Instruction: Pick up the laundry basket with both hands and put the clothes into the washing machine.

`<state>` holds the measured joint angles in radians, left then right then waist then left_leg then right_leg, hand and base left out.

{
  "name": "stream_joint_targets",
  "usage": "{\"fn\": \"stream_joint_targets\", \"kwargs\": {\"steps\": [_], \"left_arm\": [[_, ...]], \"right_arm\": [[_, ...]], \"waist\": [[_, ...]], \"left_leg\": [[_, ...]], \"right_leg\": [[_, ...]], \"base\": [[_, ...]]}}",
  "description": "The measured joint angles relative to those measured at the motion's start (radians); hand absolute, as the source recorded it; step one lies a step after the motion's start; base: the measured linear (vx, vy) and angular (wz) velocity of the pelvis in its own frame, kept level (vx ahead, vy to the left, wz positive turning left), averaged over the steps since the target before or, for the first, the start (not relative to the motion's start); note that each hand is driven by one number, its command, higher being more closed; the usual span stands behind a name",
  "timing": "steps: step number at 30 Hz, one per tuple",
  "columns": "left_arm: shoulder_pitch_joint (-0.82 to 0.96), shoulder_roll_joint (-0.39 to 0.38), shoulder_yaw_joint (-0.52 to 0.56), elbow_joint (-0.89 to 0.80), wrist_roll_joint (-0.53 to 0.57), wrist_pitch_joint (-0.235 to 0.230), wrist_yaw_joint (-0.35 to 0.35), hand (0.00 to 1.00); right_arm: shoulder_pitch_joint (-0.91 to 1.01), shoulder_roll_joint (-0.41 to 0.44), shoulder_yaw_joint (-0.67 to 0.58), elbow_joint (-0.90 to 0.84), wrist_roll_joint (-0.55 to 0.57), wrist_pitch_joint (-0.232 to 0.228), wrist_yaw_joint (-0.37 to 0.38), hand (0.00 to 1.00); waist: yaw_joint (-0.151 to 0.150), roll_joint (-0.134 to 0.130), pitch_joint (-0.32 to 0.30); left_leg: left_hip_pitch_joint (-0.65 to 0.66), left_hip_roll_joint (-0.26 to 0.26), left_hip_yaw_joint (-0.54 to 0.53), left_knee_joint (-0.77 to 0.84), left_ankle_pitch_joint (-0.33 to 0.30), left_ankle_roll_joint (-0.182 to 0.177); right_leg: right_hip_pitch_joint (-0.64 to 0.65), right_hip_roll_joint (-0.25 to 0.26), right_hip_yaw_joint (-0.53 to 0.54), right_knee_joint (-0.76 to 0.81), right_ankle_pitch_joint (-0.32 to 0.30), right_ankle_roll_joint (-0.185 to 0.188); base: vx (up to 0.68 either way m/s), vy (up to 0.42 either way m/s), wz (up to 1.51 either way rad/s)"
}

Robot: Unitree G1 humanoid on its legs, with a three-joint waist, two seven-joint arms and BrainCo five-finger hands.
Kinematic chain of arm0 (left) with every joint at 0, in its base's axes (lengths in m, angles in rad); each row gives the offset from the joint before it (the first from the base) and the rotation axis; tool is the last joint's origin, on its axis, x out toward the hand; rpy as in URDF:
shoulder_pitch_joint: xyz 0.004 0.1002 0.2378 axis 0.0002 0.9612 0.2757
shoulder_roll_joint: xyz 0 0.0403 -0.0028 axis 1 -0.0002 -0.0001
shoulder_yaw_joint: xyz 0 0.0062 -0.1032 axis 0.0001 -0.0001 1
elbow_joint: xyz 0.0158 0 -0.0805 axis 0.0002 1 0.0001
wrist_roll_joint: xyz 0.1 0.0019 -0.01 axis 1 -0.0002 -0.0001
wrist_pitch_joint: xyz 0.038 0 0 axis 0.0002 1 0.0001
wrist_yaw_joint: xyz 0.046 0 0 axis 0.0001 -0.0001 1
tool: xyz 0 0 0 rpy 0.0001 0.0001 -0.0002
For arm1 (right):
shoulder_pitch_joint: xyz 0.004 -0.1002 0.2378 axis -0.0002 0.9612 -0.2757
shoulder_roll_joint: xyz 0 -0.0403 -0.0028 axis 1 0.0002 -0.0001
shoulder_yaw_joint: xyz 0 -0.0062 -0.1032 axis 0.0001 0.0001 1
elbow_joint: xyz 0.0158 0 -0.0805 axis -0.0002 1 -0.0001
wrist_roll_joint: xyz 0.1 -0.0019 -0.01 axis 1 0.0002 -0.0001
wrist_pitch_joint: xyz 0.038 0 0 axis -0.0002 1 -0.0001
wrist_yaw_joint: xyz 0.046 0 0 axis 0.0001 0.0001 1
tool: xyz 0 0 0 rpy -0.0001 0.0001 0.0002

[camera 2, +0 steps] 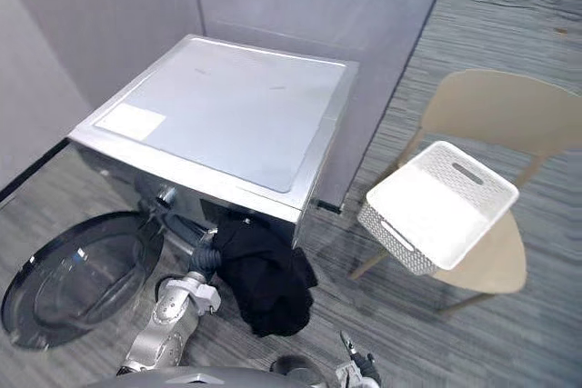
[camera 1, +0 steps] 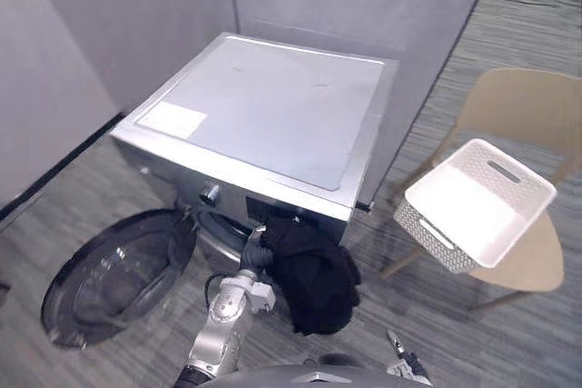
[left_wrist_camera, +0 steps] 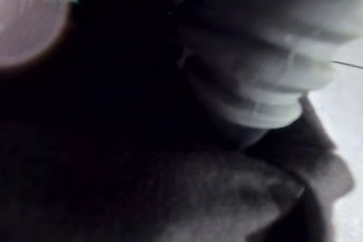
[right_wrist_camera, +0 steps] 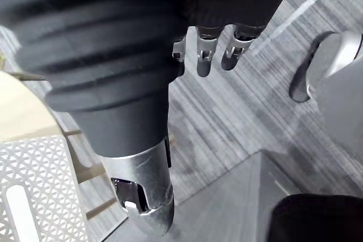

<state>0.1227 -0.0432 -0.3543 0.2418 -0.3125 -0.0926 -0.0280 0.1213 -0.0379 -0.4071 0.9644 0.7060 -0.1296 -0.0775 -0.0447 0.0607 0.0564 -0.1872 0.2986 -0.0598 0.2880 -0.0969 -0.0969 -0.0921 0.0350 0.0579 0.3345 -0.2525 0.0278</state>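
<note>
Down at the front of the washing machine [camera 1: 273, 106], the left hand [camera 1: 256, 259] is pushed up into a bundle of black clothes [camera 1: 314, 274]. Its dark ribbed cover shows against the cloth, but the rest of the hand is buried in it, gripping the cloth. In the left wrist view the same dark cloth lies all around the cover.

The black clothes hang from the left hand in front of the machine, just under the control panel. They droop down the front toward the floor [camera 1: 436, 315], with the upper part in the hand. Beside them, on the robot's left, the round glass door [camera 1: 114, 274] stands swung wide open and low to the floor. A knob [camera 1: 210, 193] sits on the panel above the door. The machine's flat grey top is bare, and grey partition walls [camera 1: 136, 15] stand behind it.

The right hand [right_wrist_camera: 203, 55] hangs low over the striped floor, well apart from the clothes. Its silver fingers are loose and hold nothing.

The white laundry basket [camera 1: 426, 227] is well away from both hands on the robot's right. It rests on the seat of a tan chair [camera 1: 536, 106] beside the machine. Its lattice side faces the machine and its open top is turned up.
</note>
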Motion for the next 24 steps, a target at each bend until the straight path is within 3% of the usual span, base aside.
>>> {"fn": "stream_joint_targets", "kwargs": {"steps": [1,2,3,4,6,7,10,12,14,17,18,19,20,21,23,24], "left_arm": [[-0.016,0.002,-0.011,0.045,0.000,0.006,-0.001,1.00],[-0.022,0.007,-0.017,0.064,0.001,0.010,-0.002,1.00],[-0.039,0.040,-0.028,0.083,0.002,0.016,-0.002,1.00],[-0.045,0.075,-0.036,0.082,0.002,0.014,-0.001,1.00],[-0.054,0.124,-0.041,0.082,0.009,0.014,-0.001,1.00],[-0.054,0.131,-0.041,0.082,0.014,0.014,0.000,1.00],[-0.052,0.148,-0.039,0.086,0.022,0.013,0.000,1.00],[-0.052,0.143,-0.032,0.085,0.022,0.012,0.001,1.00],[-0.044,0.123,0.009,0.085,0.021,0.009,0.002,1.00],[-0.028,0.118,0.061,0.085,0.021,0.009,0.003,1.00],[-0.032,0.117,0.078,0.081,0.020,0.008,0.004,1.00],[-0.035,0.117,0.079,0.080,0.020,0.008,0.006,1.00],[-0.043,0.108,0.081,0.071,0.019,0.007,0.011,1.00],[-0.057,0.078,0.096,0.041,0.019,0.007,0.020,1.00],[-0.079,0.036,0.120,-0.014,0.019,0.007,0.029,1.00],[-0.094,0.025,0.133,-0.044,0.017,0.003,0.037,1.00]], "right_arm": [[0.008,-0.011,-0.006,0.004,-0.002,-0.001,0.001,0.00],[0.013,-0.008,-0.012,0.007,-0.001,-0.002,0.000,0.00],[0.017,0.010,-0.029,0.021,0.003,-0.002,0.004,0.00],[0.017,0.037,-0.035,0.039,0.005,-0.001,0.005,0.00],[0.014,0.063,-0.043,0.040,0.004,-0.001,0.009,0.00],[0.013,0.062,-0.044,0.038,0.001,0.000,0.010,0.00],[0.014,0.050,-0.048,0.037,-0.007,0.005,0.010,0.00],[0.015,0.047,-0.047,0.035,-0.028,0.008,0.011,0.00],[0.013,0.043,-0.045,0.035,-0.085,0.008,0.011,0.00],[0.022,0.049,-0.024,0.038,-0.139,0.025,0.012,0.00],[0.034,0.047,-0.008,0.039,-0.164,0.025,0.012,0.00],[0.034,0.047,-0.001,0.039,-0.163,0.025,0.013,0.00],[0.039,0.045,0.017,0.038,-0.163,0.025,0.013,0.00],[0.036,0.031,0.036,0.029,-0.162,0.023,0.013,0.00],[0.020,-0.005,0.066,-0.016,-0.161,0.020,0.012,0.00],[0.017,-0.012,0.093,-0.040,-0.158,0.019,0.012,0.00]], "waist": [[-0.027,0.022,-0.016],[-0.036,0.018,-0.031],[-0.046,-0.011,-0.056],[-0.035,-0.038,-0.067],[-0.019,-0.063,-0.076],[-0.017,-0.061,-0.074],[-0.013,-0.042,-0.063],[-0.007,-0.037,-0.058],[-0.002,-0.038,-0.029],[-0.007,-0.054,0.009],[-0.017,-0.073,0.023],[-0.015,-0.078,0.026],[-0.012,-0.088,0.045],[-0.010,-0.086,0.098],[-0.004,-0.049,0.174],[0.003,-0.048,0.194]], "left_leg": [[0.016,-0.024,0.028,-0.082,0.075,-0.031],[0.027,-0.033,0.045,-0.105,0.060,-0.070],[0.045,-0.086,0.067,-0.150,0.062,-0.072],[0.048,-0.123,0.098,-0.174,0.064,-0.061],[0.048,-0.179,0.153,-0.193,0.062,-0.027],[0.051,-0.188,0.171,-0.195,0.058,-0.019],[0.073,-0.200,0.239,-0.199,0.039,0.012],[0.077,-0.183,0.286,-0.199,0.027,0.028],[0.105,-0.166,0.353,-0.203,0.007,0.038],[0.127,-0.163,0.393,-0.187,-0.016,0.040],[0.095,-0.154,0.387,-0.131,-0.039,0.034],[0.082,-0.152,0.385,-0.111,-0.047,0.032],[0.027,-0.145,0.367,-0.011,-0.086,0.025],[-0.031,-0.124,0.337,0.116,-0.129,0.025],[-0.135,-0.092,0.315,0.269,-0.151,0.039],[-0.198,-0.083,0.304,0.343,-0.163,0.041]], "right_leg": [[0.012,-0.016,-0.007,-0.002,-0.012,0.032],[0.012,-0.036,-0.008,-0.002,-0.021,0.049],[-0.001,-0.086,0.001,-0.012,-0.018,0.076],[-0.009,-0.127,0.027,-0.046,0.010,0.110],[-0.009,-0.188,0.072,-0.121,0.075,0.139],[-0.011,-0.198,0.083,-0.134,0.098,0.145],[-0.028,-0.210,0.100,-0.157,0.198,0.136],[-0.081,-0.201,0.016,-0.111,0.243,0.097],[-0.139,-0.204,-0.185,-0.020,0.274,0.049],[-0.201,-0.212,-0.241,0.089,0.223,0.043],[-0.222,-0.186,-0.238,0.126,0.149,0.042],[-0.226,-0.180,-0.238,0.126,0.137,0.038],[-0.216,-0.172,-0.257,0.106,0.084,0.007],[-0.201,-0.173,-0.274,0.119,0.040,0.030],[-0.273,-0.172,-0.290,0.240,0.008,0.017],[-0.335,-0.189,-0.291,0.323,-0.028,0.009]], "base": [[0.27,0.444,0.03],[0.27,0.443,0.31],[0.23,0.409,0.03],[0.21,0.389,-0.11],[0.18,0.400,-0.49],[0.14,0.390,-0.64],[0.04,0.219,-0.63],[-0.01,0.116,-0.76],[-0.05,0.097,-0.85],[-0.05,0.020,-0.59],[-0.03,-0.086,-0.05],[-0.02,-0.172,0.21],[-0.01,-0.211,0.27],[-0.05,-0.231,0.31],[-0.17,-0.149,0.28],[-0.20,-0.106,0.28]]}}
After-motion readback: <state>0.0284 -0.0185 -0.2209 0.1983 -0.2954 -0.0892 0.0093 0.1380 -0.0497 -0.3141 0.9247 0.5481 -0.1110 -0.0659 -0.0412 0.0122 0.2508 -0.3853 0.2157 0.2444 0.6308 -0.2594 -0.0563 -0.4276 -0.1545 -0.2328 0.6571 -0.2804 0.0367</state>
